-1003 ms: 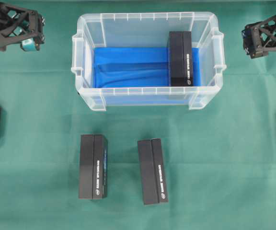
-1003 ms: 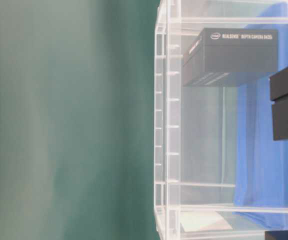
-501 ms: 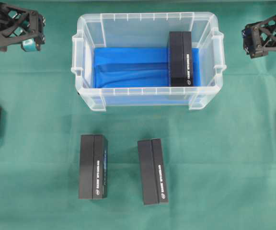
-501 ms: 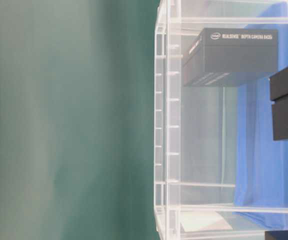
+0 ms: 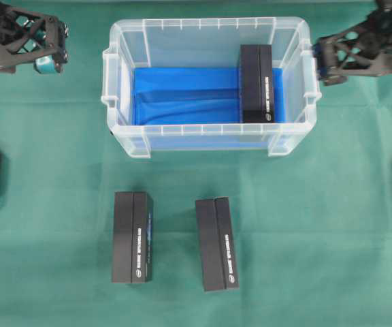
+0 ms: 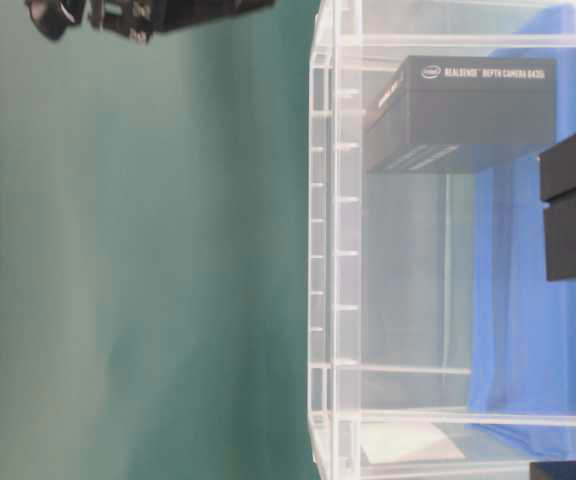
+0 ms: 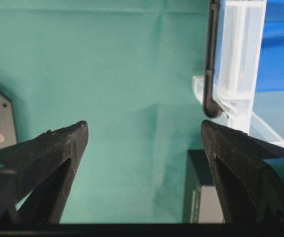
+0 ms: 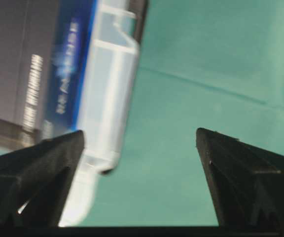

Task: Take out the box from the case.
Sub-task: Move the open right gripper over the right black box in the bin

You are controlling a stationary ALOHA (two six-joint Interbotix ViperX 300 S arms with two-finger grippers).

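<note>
Fingers on both grippers spread wide, nothing between them. Left gripper [image 5: 46, 49] sits off the case's left end, well clear of it, over bare green cloth [image 5: 332, 225]. In the left wrist view its two dark fingers [image 7: 48, 158] frame open cloth; the case's corner and a black handle piece are up and to the right of the right-hand finger, and a black box edge shows low between them, nearer the right finger.

Right gripper [image 5: 325, 65] is just beside the right end of the case [image 5: 209, 129], level with the rim handle there; can't tell whether it touches. Right wrist view is blurred: its fingers [image 8: 38, 168] are apart, with the clear case wall and the dark box behind it above the left-hand finger and plain cloth across the rest of the gap.

Box [image 5: 256, 83] is inside the case, on the blue sheet [image 5: 182, 95], at the end nearest the right gripper, long side running front to back. Not gripped by either.

Two more black boxes lie on the cloth outside, in front of the case and far from both sets of fingers: one [image 5: 132, 236] toward the left gripper's side, one [image 5: 216, 243] nearer the middle, slightly skewed. They're apart from each other.

Table-level view: right gripper's dark links only at the top edge, beside the case wall; box lettering visible through the plastic.
</note>
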